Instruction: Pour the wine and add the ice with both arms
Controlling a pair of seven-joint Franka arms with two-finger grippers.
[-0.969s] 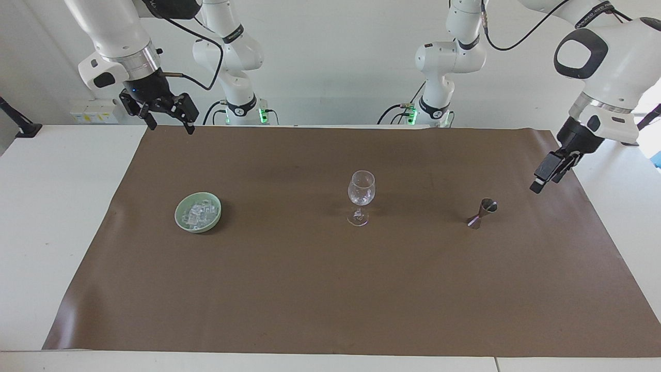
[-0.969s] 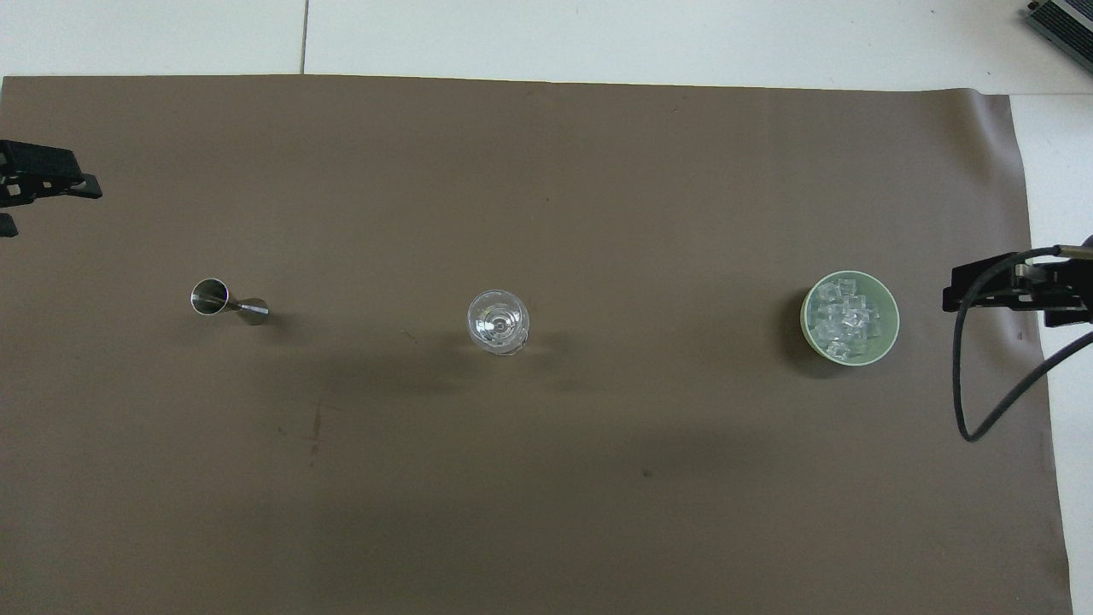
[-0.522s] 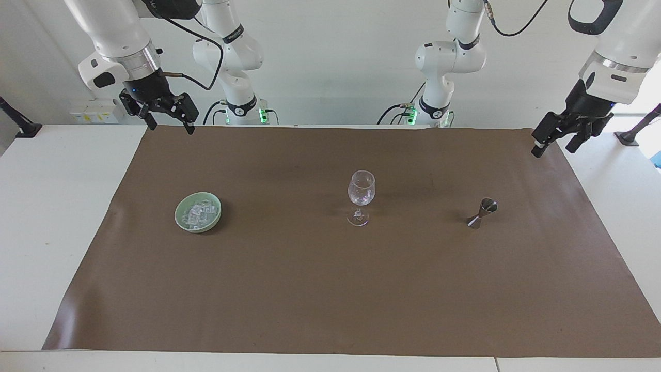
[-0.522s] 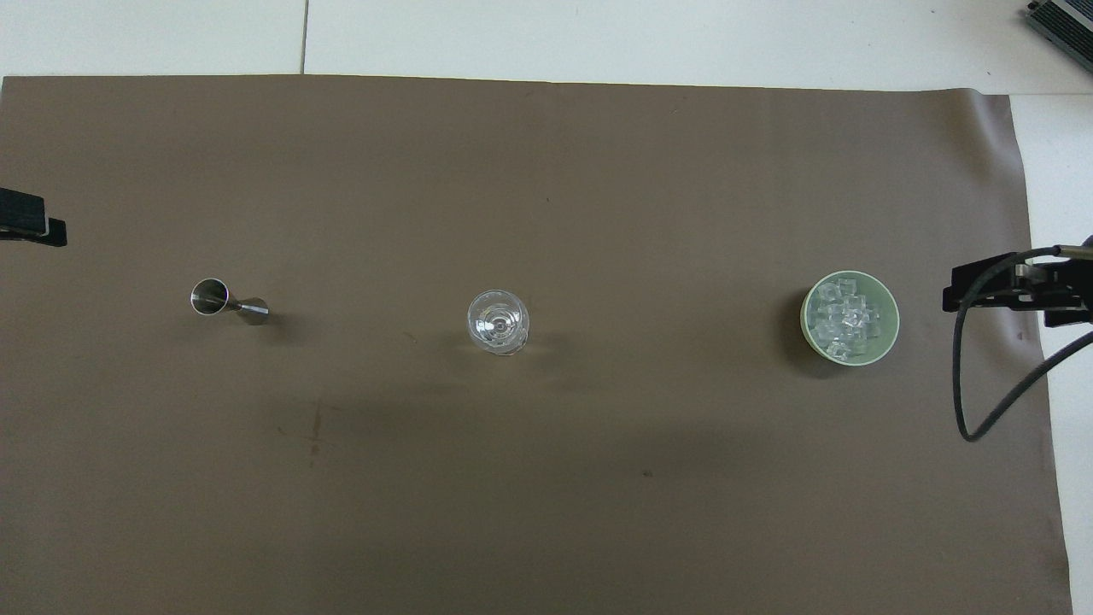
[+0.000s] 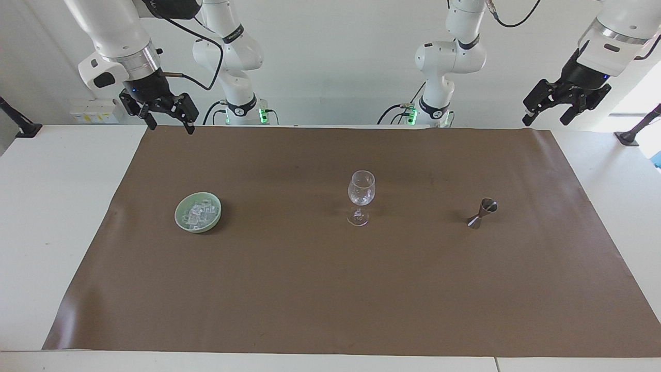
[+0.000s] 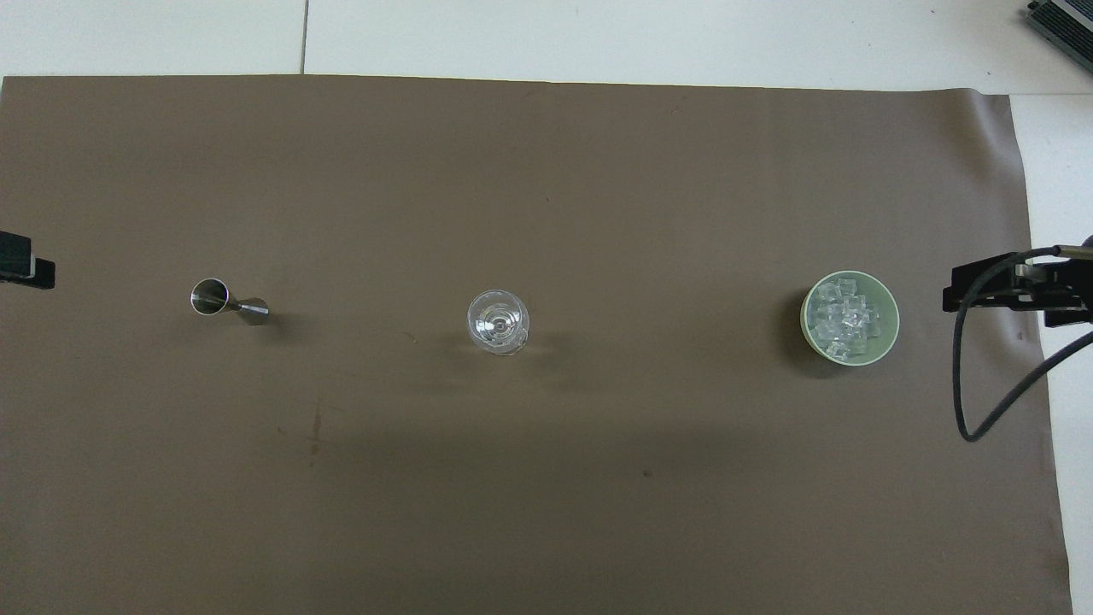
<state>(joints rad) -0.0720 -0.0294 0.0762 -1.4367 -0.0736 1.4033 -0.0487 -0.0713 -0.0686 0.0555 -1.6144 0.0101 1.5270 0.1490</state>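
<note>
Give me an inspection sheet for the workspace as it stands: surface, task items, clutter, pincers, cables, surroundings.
Surface: brown mat on a white table; a few small marks on the mat.
Job's things: ice heaped in a green bowl toward the right arm's end; wine glass upright mid-mat, no wine seen in it; metal jigger upright toward the left arm's end. All three stand apart in a row.
Clutter: a dark ridged object on the white table, off the mat.
Pincers: left pincer open, empty, raised off the mat's corner at its own end; right pincer open, empty, over the mat's edge by its base.
Cables: black cable loops from the right wrist, clear of the bowl.
Surroundings: white wall; arm bases with green lights.
</note>
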